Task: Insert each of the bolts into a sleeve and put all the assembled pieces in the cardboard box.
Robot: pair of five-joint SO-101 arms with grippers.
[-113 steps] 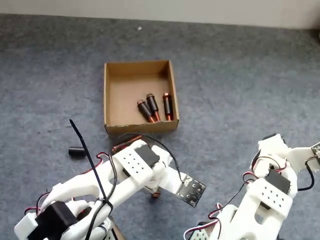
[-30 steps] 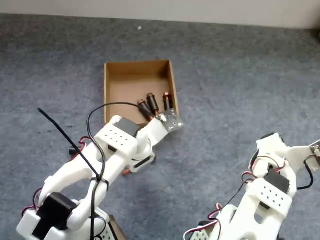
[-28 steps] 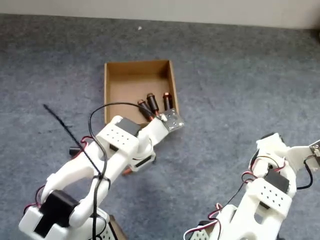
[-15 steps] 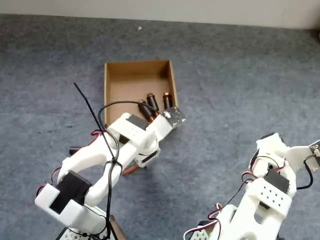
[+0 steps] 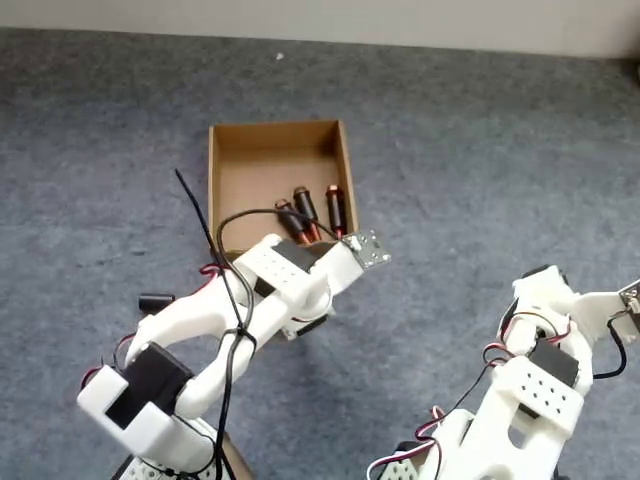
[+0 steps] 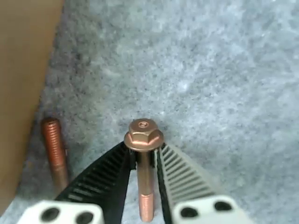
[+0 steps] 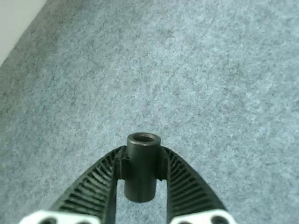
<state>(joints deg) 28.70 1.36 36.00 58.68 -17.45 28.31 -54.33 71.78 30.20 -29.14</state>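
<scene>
Bolt and sleeve gripped, unmated.
Your left gripper (image 6: pixel 145 148) clamps the bolt (image 6: pixel 145 173) by its shank at the cardboard box's (image 5: pixel 258 178) 5 o'clock; your right gripper (image 7: pixel 142 154) clamps the sleeve (image 7: pixel 141 173). Both look rigid and slick: grip mid-length.

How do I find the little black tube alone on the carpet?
Find the cardboard box. Outside it, past its near left corner, a black sleeve lies on the carpet. Unlike the three pieces inside the box, it shows no copper bolt.
</scene>
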